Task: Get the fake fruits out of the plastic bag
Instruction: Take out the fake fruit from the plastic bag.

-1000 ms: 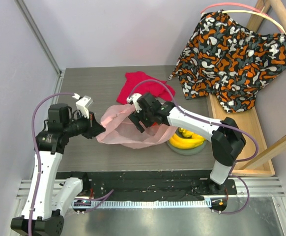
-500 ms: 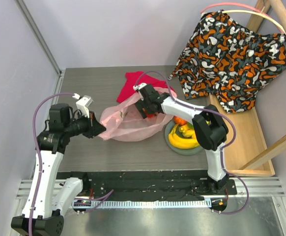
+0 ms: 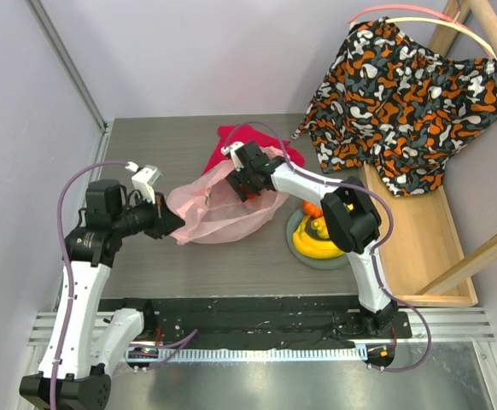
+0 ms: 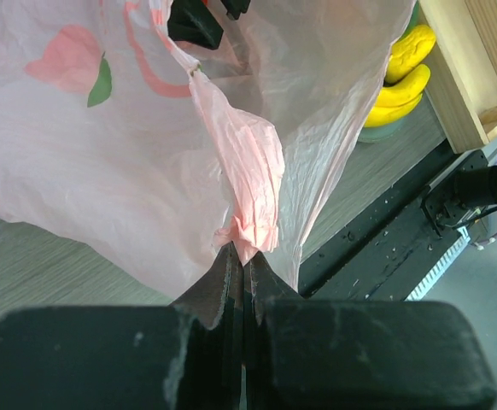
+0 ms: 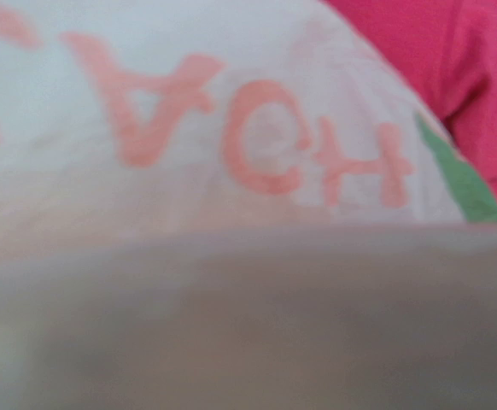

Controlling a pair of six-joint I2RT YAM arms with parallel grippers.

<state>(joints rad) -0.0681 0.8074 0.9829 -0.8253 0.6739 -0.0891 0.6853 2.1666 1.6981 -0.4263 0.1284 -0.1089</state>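
The pale-pink plastic bag lies on the table, bunched and lifted at its left end. My left gripper is shut on a twisted fold of the bag's edge, which shows in the left wrist view; the bag spreads out beyond it. My right gripper is inside the bag's open mouth, partly behind the film. The right wrist view shows bag film with pink letters and some red cloth; its fingers are hidden. Yellow bananas and an orange fruit lie on the grey-green plate. The bananas also show in the left wrist view.
A red cloth lies behind the bag and shows in the right wrist view. A patterned cloth hangs over a wooden frame at the right. The black base rail runs along the near edge.
My right gripper has moved back and down, inside the bag's open mouth. The bag has slid left off the plate, and the orange fruit and bananas now show on it. The left gripper stays shut.
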